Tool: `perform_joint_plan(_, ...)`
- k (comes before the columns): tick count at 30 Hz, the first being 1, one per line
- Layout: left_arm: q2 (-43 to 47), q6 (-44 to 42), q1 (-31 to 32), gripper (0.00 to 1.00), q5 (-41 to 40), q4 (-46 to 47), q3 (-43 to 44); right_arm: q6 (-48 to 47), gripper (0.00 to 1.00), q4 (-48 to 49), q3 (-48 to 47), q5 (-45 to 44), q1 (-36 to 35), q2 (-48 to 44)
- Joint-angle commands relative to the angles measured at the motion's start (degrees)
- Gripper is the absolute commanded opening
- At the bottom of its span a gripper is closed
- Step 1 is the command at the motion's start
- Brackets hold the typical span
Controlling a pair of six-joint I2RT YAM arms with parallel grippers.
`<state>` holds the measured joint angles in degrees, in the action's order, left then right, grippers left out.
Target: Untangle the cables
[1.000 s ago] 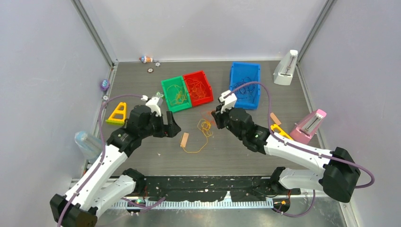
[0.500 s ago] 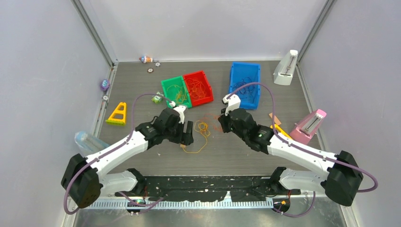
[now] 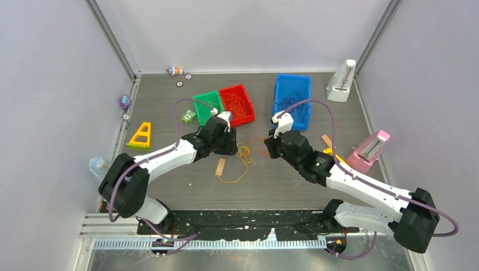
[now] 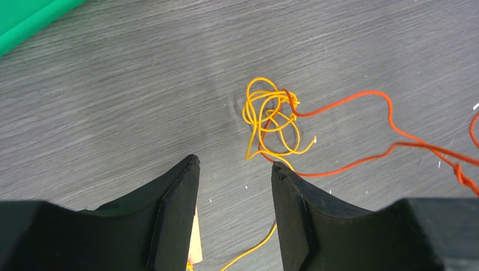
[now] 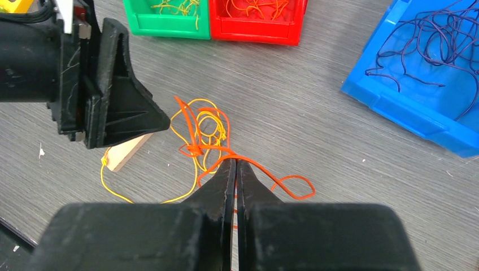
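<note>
left gripper (image 4: 234, 162) swung in, now beside cables (image 4: 271, 116)

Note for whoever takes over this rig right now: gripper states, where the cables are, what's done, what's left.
Left gripper: open, close to the yellow cable.
Right gripper: shut on the orange-red cable.
Those two lie tangled together on the table between the arms.
Done: more cables lie in the green bin, red bin and blue bin.
Left: separate the tangled pair.

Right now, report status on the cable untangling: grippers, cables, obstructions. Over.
Left gripper open, just short of yellow cable knot. Right gripper shut on orange-red cable. Cables intertwined. Tan block beside tangle.
</note>
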<state>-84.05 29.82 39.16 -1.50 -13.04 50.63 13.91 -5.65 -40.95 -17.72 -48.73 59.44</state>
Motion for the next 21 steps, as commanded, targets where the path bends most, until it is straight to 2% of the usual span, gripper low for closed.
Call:
perform_joint_plan(1, -3.31, 1.91, -0.37, 0.51, 0.19, 5.91, 2.96, -0.61, 0.05, 1.96, 0.44, -0.26, 0.11, -1.92)
perform_joint_plan(7, -9.45, 3.03, -0.35, 0.45, 1.28, 7.05, 5.61, -0.78, 0.05, 1.99, 0.68, -0.52, 0.21, -3.03)
perform_joint_plan(9, -10.83, 3.38, -0.40, 0.31, 3.65, 8.37, 5.95, -0.61, 0.05, 1.74, 0.82, -1.14, 0.25, -3.53)
perform_joint_plan(10, -11.39, 3.48, -0.44, 0.19, 4.26, 8.94, 6.11, -0.41, 0.05, 0.98, 0.77, -2.20, 0.38, -3.58)
perform_joint_plan(11, -11.73, 3.18, -0.64, 0.00, 4.93, 9.11, 6.27, 0.38, 0.05, -0.42, 0.73, -3.23, 0.47, -3.64)
perform_joint_plan(14, -7.34, 4.85, -3.78, 0.00, 3.86, 9.66, 3.07, 5.74, 0.05, -5.50, 0.32, -8.80, 3.66, -3.62)
perform_joint_plan(18, 7.04, 9.25, -13.79, 0.00, 6.14, 16.69, -9.18, 12.17, 0.05, -11.07, 3.22, -7.47, 14.80, -6.39)
perform_joint_plan(21, 15.69, 9.51, -21.12, 0.00, 8.07, 12.73, -13.15, 14.74, 0.05, -12.66, 5.77, -6.29, 22.98, -10.12)
